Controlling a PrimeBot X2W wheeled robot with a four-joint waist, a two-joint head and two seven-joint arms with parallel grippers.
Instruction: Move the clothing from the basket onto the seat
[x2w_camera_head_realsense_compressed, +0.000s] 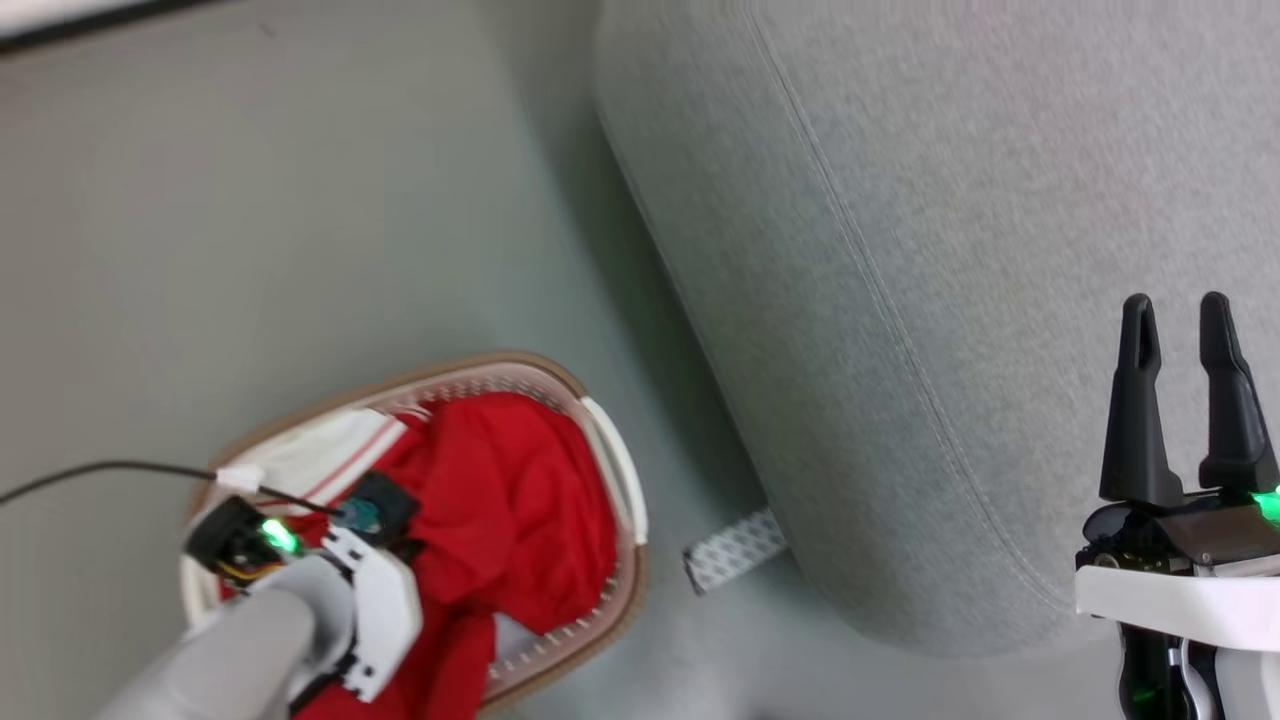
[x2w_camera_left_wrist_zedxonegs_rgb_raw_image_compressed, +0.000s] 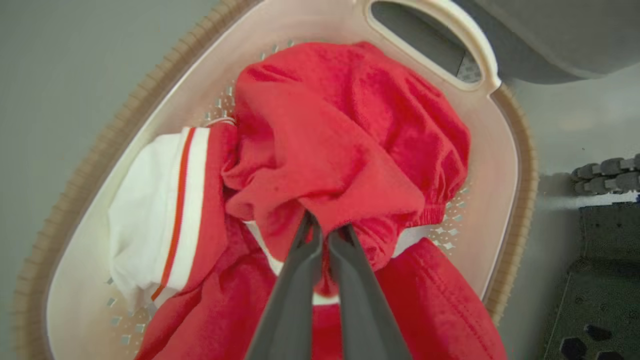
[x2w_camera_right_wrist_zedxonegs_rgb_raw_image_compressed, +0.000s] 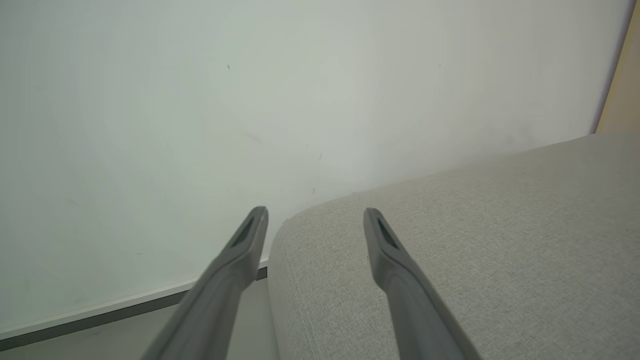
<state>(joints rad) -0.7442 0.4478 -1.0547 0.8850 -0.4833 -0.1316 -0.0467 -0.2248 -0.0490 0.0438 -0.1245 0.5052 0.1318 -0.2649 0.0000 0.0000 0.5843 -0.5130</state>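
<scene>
The red clothing (x2w_camera_head_realsense_compressed: 520, 500) with white striped trim (x2w_camera_left_wrist_zedxonegs_rgb_raw_image_compressed: 165, 200) is heaped in the oval cream basket (x2w_camera_head_realsense_compressed: 615, 455) on the floor at the lower left of the head view. My left gripper (x2w_camera_left_wrist_zedxonegs_rgb_raw_image_compressed: 327, 225) reaches down into the basket and is shut on a fold of the red clothing (x2w_camera_left_wrist_zedxonegs_rgb_raw_image_compressed: 345, 150); in the head view my left wrist hides its fingers. The large grey seat (x2w_camera_head_realsense_compressed: 950, 250) fills the right of the head view. My right gripper (x2w_camera_head_realsense_compressed: 1180, 320) hovers open over the seat (x2w_camera_right_wrist_zedxonegs_rgb_raw_image_compressed: 475, 260), with nothing between its fingers (x2w_camera_right_wrist_zedxonegs_rgb_raw_image_compressed: 250, 235).
Pale grey-green floor (x2w_camera_head_realsense_compressed: 250, 230) surrounds the basket. A perforated grey strip (x2w_camera_head_realsense_compressed: 735, 550) lies between basket and seat. A black cable (x2w_camera_head_realsense_compressed: 90, 475) trails left from my left wrist. A pale wall (x2w_camera_right_wrist_zedxonegs_rgb_raw_image_compressed: 250, 100) with a baseboard stands beyond the seat's corner.
</scene>
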